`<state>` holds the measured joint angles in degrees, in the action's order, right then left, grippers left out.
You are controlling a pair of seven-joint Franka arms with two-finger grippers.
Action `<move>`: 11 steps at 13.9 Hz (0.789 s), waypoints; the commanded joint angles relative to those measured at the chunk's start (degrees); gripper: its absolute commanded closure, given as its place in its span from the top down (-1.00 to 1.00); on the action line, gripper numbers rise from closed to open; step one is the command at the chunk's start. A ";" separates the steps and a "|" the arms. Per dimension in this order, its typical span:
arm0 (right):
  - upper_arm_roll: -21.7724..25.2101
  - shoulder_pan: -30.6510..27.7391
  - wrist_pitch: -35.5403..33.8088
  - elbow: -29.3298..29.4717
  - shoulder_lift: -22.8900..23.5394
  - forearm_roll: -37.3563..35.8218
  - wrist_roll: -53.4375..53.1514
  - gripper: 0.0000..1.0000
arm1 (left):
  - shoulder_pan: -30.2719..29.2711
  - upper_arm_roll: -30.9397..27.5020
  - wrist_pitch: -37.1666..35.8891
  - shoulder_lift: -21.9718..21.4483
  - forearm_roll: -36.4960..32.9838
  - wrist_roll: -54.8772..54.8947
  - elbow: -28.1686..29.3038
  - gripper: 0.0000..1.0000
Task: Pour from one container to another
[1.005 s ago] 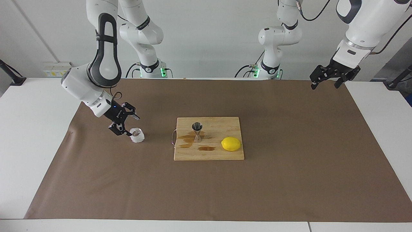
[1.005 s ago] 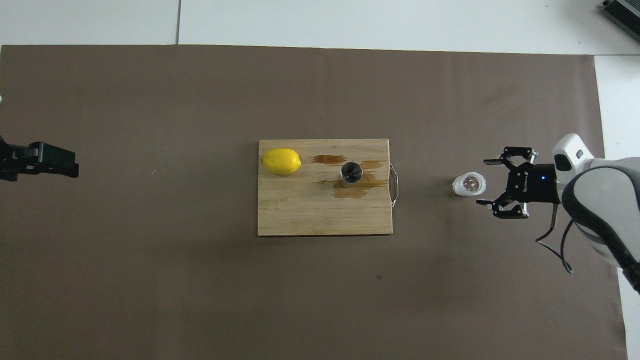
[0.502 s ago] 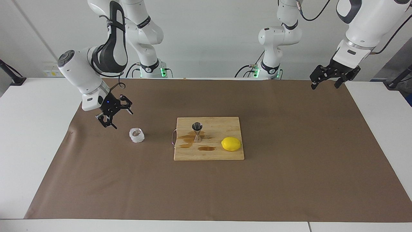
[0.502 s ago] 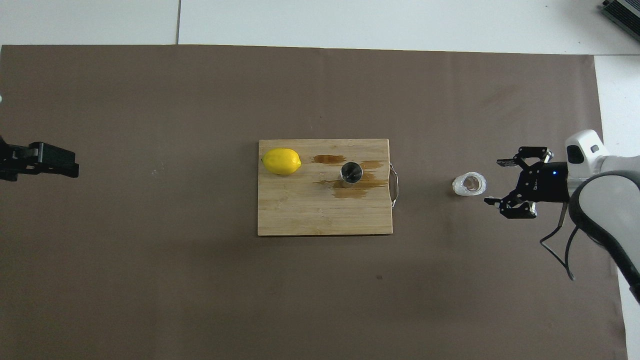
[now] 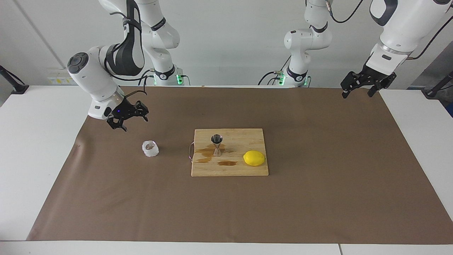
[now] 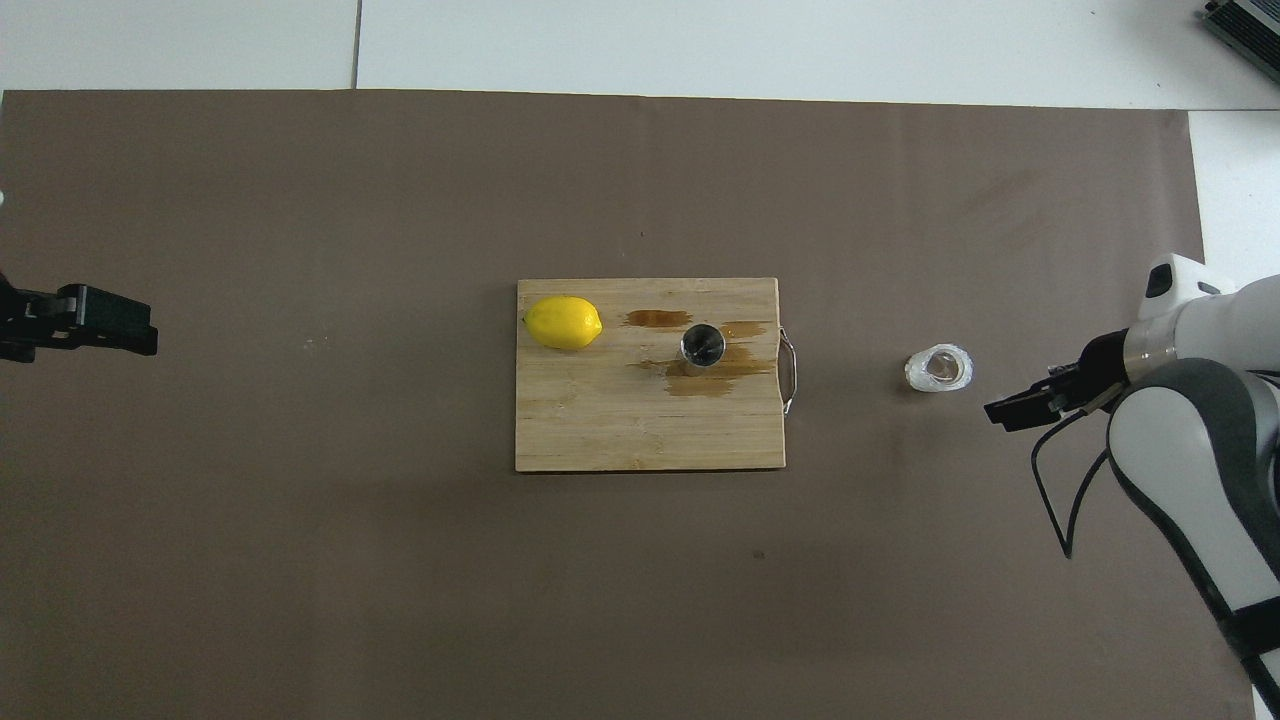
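Both jaws gape empty; right gripper (image 5: 128, 118) has risen off the cup (image 5: 150, 148), left gripper (image 5: 360, 86) waits.

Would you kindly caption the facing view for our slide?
Open right gripper raised above the paper near the frosted cup; jigger and lemon on stained board.
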<state>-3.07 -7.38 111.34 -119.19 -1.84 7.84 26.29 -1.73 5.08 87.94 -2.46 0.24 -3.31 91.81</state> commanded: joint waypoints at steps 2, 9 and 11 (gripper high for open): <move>-0.36 1.93 -7.70 4.40 -0.44 -3.44 -18.16 1.00 | 0.15 -0.42 -0.31 -1.58 0.64 0.23 1.53 1.00; -0.19 2.37 -26.59 22.92 -0.36 -4.59 -27.34 1.00 | 0.15 -0.42 -0.31 -1.58 0.64 0.23 1.53 1.00; -0.18 2.28 -31.34 28.47 0.35 -4.41 -27.34 1.00 | 0.15 -0.42 -0.31 -1.58 0.64 0.23 1.53 1.00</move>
<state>-3.07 -4.73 84.41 -96.50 -2.87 3.66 0.16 -1.73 5.07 87.94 -2.47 0.24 -3.31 91.81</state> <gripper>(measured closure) 0.000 0.000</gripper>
